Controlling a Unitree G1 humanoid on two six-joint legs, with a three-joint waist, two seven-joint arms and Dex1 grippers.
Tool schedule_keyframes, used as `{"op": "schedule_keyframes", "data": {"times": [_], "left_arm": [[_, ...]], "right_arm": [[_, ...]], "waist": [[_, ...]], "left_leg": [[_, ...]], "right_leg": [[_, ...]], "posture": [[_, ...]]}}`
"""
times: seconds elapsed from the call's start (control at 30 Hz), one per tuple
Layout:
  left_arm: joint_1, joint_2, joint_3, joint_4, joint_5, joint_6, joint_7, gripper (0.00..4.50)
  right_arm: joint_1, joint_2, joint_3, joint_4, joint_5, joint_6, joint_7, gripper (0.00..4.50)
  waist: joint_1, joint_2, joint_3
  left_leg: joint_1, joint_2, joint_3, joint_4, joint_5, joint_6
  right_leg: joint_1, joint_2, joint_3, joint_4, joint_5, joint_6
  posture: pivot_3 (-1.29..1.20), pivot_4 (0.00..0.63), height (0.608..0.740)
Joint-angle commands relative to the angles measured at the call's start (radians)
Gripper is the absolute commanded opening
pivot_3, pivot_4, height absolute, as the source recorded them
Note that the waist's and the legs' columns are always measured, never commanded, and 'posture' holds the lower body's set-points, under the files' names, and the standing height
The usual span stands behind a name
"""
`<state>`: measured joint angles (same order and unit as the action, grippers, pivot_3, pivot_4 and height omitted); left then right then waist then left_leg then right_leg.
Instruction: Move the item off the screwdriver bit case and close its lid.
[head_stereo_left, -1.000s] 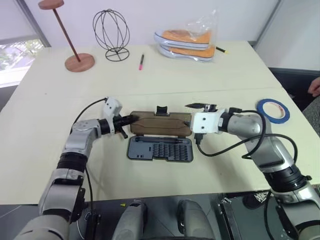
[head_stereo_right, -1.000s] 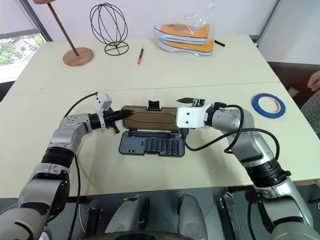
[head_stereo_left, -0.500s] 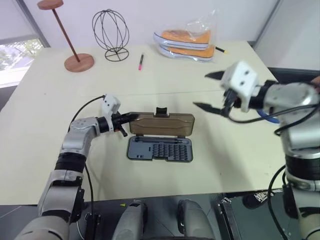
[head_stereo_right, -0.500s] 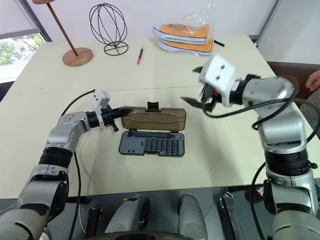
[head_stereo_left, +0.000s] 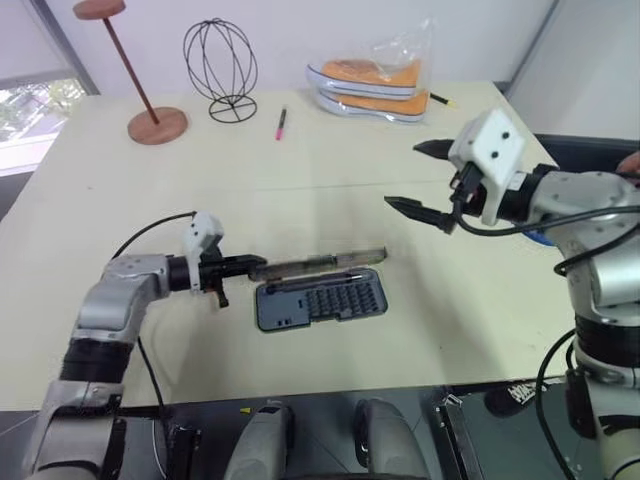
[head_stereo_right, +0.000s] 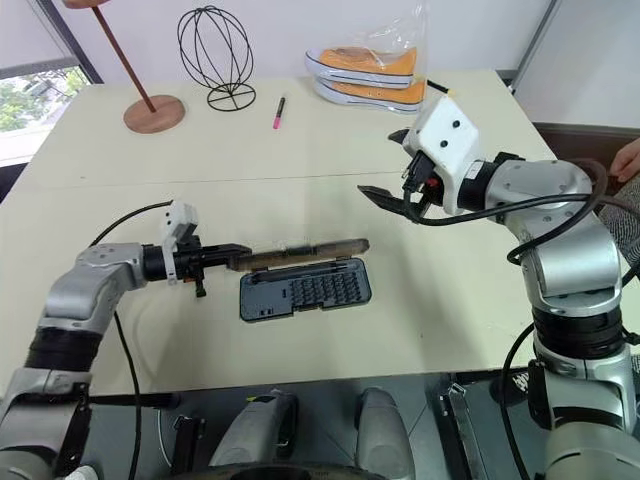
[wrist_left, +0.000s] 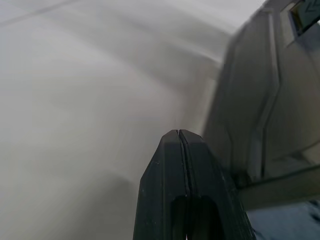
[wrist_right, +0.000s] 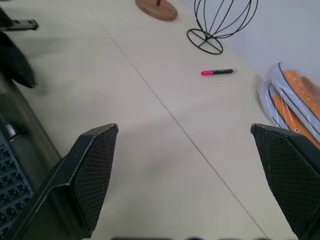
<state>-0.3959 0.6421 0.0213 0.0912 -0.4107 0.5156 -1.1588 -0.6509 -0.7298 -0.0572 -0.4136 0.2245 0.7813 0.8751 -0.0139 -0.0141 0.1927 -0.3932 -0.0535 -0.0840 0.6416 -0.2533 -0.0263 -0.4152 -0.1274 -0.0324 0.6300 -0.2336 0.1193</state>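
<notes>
The screwdriver bit case (head_stereo_left: 320, 302) lies near the middle of the frame, a little low. Its long side runs left to right, tipped up a bit on the right.

The lid (head_stereo_left: 318, 264) stands half up on its back edge. It is thin, stiff plastic, likely light and a bit slippery, so you should push it flat near the top edge.

Your left gripper (head_stereo_left: 253, 268) is pressed together, tips at the lid's left end. Your right gripper (head_stereo_left: 428, 182) is spread wide and holds nothing, up in the right of the frame.
</notes>
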Motion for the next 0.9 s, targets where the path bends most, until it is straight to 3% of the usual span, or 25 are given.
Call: {"op": "schedule_keyframes", "data": {"times": [0.03, 0.23, 0.47, 0.57, 0.67, 0.77, 0.8, 0.9], "left_arm": [[0.055, 0.057, 0.053, -0.150, -0.077, 0.075, -0.008, 0.00], [0.098, 0.123, 0.107, -0.248, -0.160, 0.172, 0.014, 0.00], [-0.209, 0.080, 0.048, 0.047, -0.086, 0.102, 0.033, 0.00], [-0.341, 0.048, -0.017, 0.200, -0.022, 0.023, -0.019, 0.00], [-0.446, 0.011, -0.082, 0.355, 0.045, -0.060, -0.080, 0.00], [-0.516, -0.030, -0.141, 0.505, 0.117, -0.153, -0.137, 0.00], [-0.540, -0.051, -0.164, 0.558, 0.143, -0.186, -0.152, 0.00], [-0.582, -0.093, -0.203, 0.658, 0.192, -0.246, -0.209, 0.00]], "right_arm": [[0.031, 0.000, -0.003, -0.041, 0.026, -0.005, -0.027, 4.43], [0.085, 0.058, -0.009, -0.030, 0.094, 0.090, -0.091, 4.43], [0.073, 0.107, -0.003, -0.065, 0.295, 0.291, -0.052, 4.43], [0.091, 0.091, -0.010, -0.108, 0.448, 0.371, 0.032, 3.59], [0.121, 0.068, 0.012, -0.138, 0.554, 0.438, 0.077, 1.98], [0.169, 0.036, 0.097, -0.152, 0.542, 0.434, 0.069, 0.33], [0.185, 0.042, 0.126, -0.155, 0.546, 0.448, 0.053, 0.08], [0.204, 0.099, 0.145, -0.144, 0.594, 0.531, -0.017, 0.08]], "waist": [[0.001, 0.000, 0.000], [0.003, 0.000, 0.000], [0.005, 0.000, 0.000], [0.003, 0.000, 0.000], [0.003, -0.001, 0.000], [-0.001, -0.001, 0.000], [0.000, -0.001, 0.000], [-0.001, -0.001, 0.000]], "left_leg": [[0.000, 0.000, 0.000, 0.000, 0.000, 0.000], [0.000, 0.000, 0.000, 0.000, 0.000, 0.000], [-0.001, -0.001, 0.000, 0.002, 0.000, 0.000], [-0.001, -0.001, 0.000, 0.002, -0.001, 0.001], [-0.001, -0.002, 0.001, 0.003, -0.001, 0.002], [-0.001, -0.001, 0.002, 0.003, -0.001, 0.003], [-0.001, -0.001, 0.002, 0.003, -0.002, 0.003], [-0.002, -0.001, 0.003, 0.004, -0.002, 0.003]], "right_leg": [[0.000, 0.000, 0.000, 0.000, 0.000, 0.000], [0.000, -0.001, 0.000, 0.000, 0.000, 0.000], [0.001, 0.000, -0.001, 0.000, 0.000, 0.000], [0.001, 0.000, -0.001, 0.000, 0.000, 0.000], [0.001, 0.000, -0.002, 0.000, 0.000, 0.000], [0.001, 0.000, -0.002, 0.000, 0.000, 0.000], [0.001, 0.000, -0.002, 0.001, 0.000, 0.000], [0.001, 0.000, -0.002, 0.001, 0.000, 0.001]], "posture": [[0.00, 0.150, 0.740], [0.00, 0.150, 0.740], [0.00, 0.150, 0.740], [0.00, 0.150, 0.740], [0.00, 0.150, 0.740], [0.00, 0.150, 0.740], [0.00, 0.150, 0.740], [0.00, 0.150, 0.740]]}}
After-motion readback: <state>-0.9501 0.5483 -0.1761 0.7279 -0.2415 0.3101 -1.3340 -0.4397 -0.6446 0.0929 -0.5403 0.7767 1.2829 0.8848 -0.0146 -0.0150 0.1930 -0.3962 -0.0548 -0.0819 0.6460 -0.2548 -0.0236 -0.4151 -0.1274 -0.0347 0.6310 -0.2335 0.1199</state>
